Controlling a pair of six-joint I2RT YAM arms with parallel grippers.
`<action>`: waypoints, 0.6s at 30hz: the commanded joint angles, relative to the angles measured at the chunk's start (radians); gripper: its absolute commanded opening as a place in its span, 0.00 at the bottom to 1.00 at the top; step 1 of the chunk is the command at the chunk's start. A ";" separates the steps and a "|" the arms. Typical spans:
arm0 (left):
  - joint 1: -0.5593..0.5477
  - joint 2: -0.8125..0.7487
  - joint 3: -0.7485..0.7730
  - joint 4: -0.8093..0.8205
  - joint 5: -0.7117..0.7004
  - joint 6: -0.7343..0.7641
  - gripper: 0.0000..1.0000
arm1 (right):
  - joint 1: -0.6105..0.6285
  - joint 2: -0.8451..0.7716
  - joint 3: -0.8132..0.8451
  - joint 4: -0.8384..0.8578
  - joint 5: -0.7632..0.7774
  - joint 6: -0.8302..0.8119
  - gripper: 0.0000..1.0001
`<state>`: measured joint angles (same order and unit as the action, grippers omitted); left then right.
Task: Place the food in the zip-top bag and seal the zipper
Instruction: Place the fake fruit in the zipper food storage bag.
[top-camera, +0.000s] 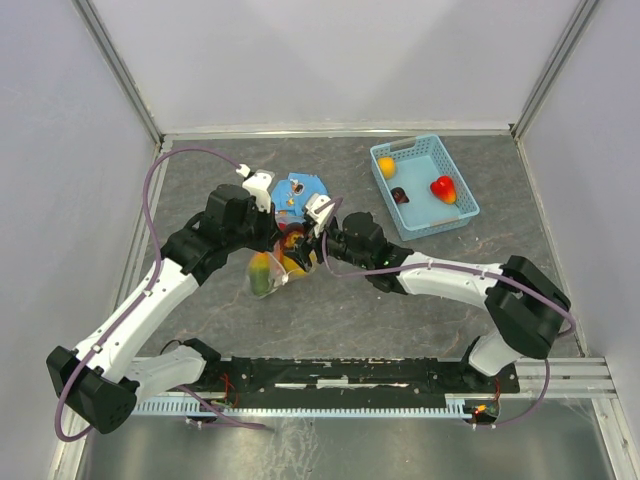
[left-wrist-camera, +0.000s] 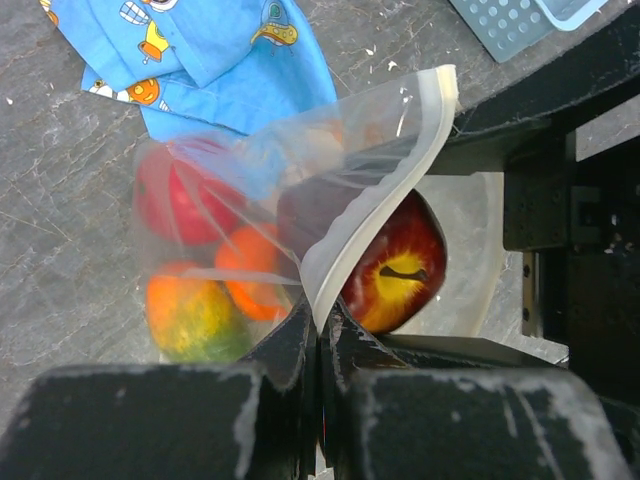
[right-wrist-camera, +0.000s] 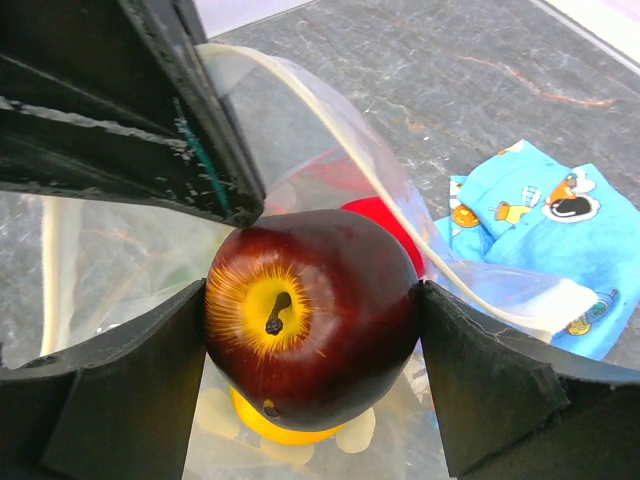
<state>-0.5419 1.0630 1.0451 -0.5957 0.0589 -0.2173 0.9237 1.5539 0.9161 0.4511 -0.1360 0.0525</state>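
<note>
Top view, arms: we see the left gripper and the right gripper meeting over the zip-top bag, which lies mid-table just in front of the blue cloth.
Top view, basket: the light blue basket sits well apart to the right and holds a yellow-orange fruit, a maroon fruit and a red fruit.
Left wrist, jaws: we find them closed tight, pinching the zipper at the bag's edge.
Left wrist, contents: a red fruit, an orange fruit and a green-orange fruit lie inside the bag.
Right wrist, jaws: spread wide, they clamp both sides of the dark red apple at the bag's open mouth, above a yellow fruit.
</note>
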 joint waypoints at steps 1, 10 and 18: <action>-0.003 -0.021 0.005 0.051 0.049 0.034 0.03 | 0.004 0.029 -0.018 0.216 0.073 -0.022 0.47; -0.003 -0.024 0.003 0.057 0.082 0.036 0.03 | 0.004 0.087 -0.022 0.345 0.101 -0.015 0.52; -0.003 -0.024 0.000 0.060 0.070 0.036 0.03 | 0.004 0.116 0.006 0.295 0.096 -0.014 0.73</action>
<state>-0.5430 1.0630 1.0401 -0.5949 0.1081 -0.2169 0.9237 1.6703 0.8860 0.7017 -0.0441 0.0387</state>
